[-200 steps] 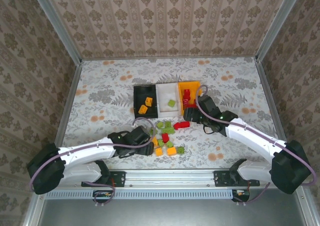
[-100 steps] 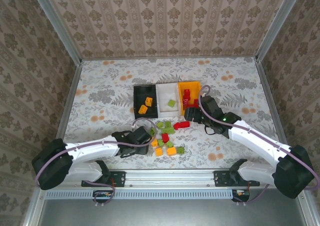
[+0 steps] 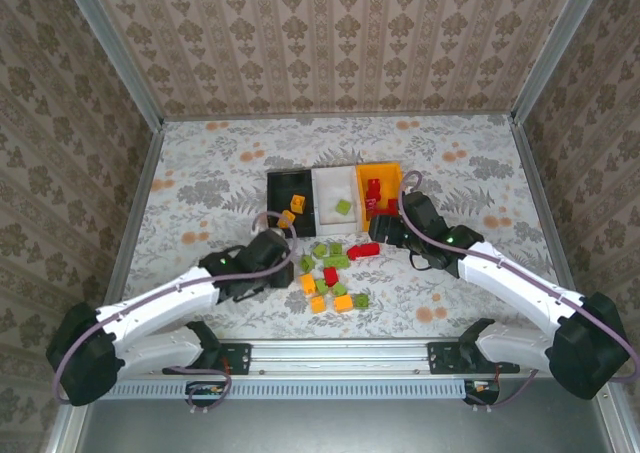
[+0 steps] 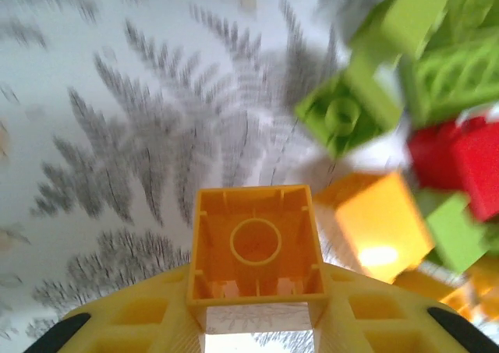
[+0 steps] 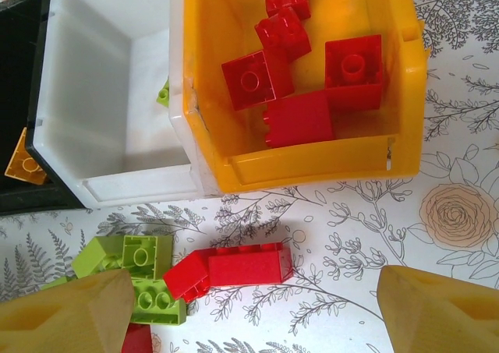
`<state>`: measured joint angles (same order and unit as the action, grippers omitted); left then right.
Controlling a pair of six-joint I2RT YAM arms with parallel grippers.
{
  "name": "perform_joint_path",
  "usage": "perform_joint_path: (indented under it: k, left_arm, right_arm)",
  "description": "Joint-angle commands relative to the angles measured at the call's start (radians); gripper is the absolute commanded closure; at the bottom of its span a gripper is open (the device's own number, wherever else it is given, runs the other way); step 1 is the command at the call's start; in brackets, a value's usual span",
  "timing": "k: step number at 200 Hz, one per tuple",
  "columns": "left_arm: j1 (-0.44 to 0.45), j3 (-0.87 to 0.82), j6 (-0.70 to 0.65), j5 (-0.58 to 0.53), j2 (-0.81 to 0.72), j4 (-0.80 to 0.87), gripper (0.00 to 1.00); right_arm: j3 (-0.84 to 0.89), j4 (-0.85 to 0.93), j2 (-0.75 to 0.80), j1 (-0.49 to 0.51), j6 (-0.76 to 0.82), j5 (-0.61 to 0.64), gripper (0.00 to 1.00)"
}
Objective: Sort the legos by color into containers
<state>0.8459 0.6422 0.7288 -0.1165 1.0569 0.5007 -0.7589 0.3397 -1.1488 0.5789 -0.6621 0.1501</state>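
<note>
We are clamping our left fingers [image 4: 140,322] on an orange brick [image 4: 256,244] beside the loose bricks [image 3: 332,275] on the surface [image 3: 200,173]. Our right fingers [image 5: 66,314] are hanging apart over a red brick [image 5: 249,266] before the orange bin [image 5: 312,162].

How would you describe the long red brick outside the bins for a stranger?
Start at the orange bin, rightmost of three. On the table just before its front wall lies the long red brick. Its neighbours are green or shorter.
</note>
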Motion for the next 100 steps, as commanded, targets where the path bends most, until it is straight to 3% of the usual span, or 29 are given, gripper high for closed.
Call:
perform_joint_path:
  k: [1, 70, 85, 100]
  left_arm:
    - [-0.100, 0.119, -0.118, 0.027, 0.049, -0.034, 0.66]
    - [-0.297, 0.432, -0.236, 0.058, 0.480, -0.110, 0.67]
    - [-0.313, 0.475, -0.242, 0.063, 0.538, -0.113, 0.59]
    - [-0.314, 0.516, -0.246, 0.065, 0.571, -0.103, 0.42]
  right_arm:
    - [0.009, -0.005, 0.020, 0.003, -0.014, 0.016, 0.17]
    - [0.016, 0.030, 0.047, 0.002, -0.015, 0.018, 0.17]
    - [0.020, 0.033, 0.062, 0.003, -0.016, 0.020, 0.17]
    - [0.021, 0.041, 0.070, 0.002, -0.016, 0.022, 0.17]
